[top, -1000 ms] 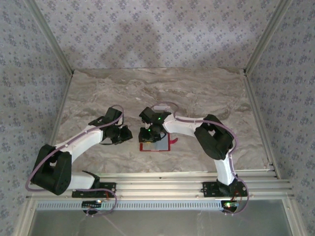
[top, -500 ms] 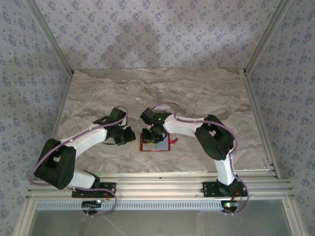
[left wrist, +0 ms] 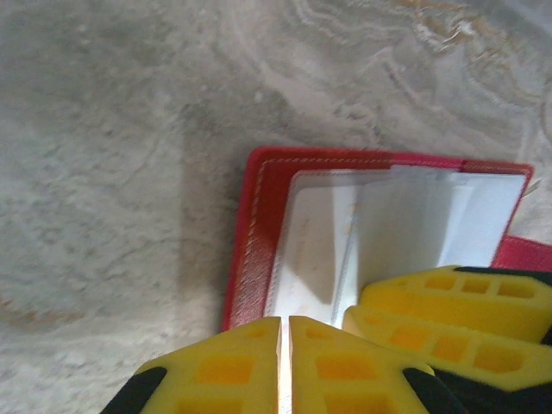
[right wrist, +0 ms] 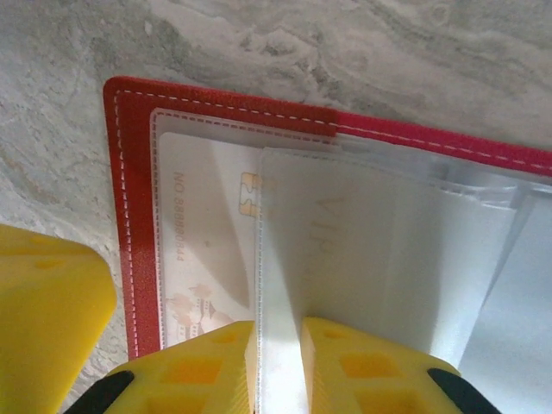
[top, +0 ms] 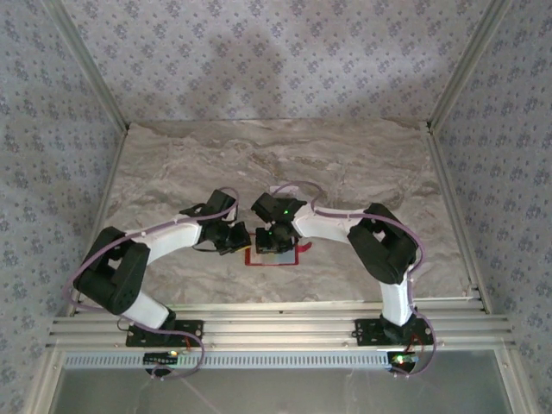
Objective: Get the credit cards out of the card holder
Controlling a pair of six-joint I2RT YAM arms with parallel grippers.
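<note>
Marbled grey counter (top: 172,164), matte, veined. Card holder (top: 276,258) lies open at middle of near edge. My right pincer (right wrist: 278,345) is part open around thin pocket leaf (right wrist: 379,259). My left pincer (left wrist: 285,332) is almost closed at holder's edge, slit only; cannot tell if anything is caught.

Risks:
- glossy leaf slips from pads
- pull lifts whole light holder
- leaf tears at stitched seam
- adjacent pincers collide

Materials:
- Cover: red, grained, white stitching, rounded corners.
- Pockets: clear, floppy.
- Credit card (right wrist: 203,250): pale, flat, stiff, inside pocket.
</note>
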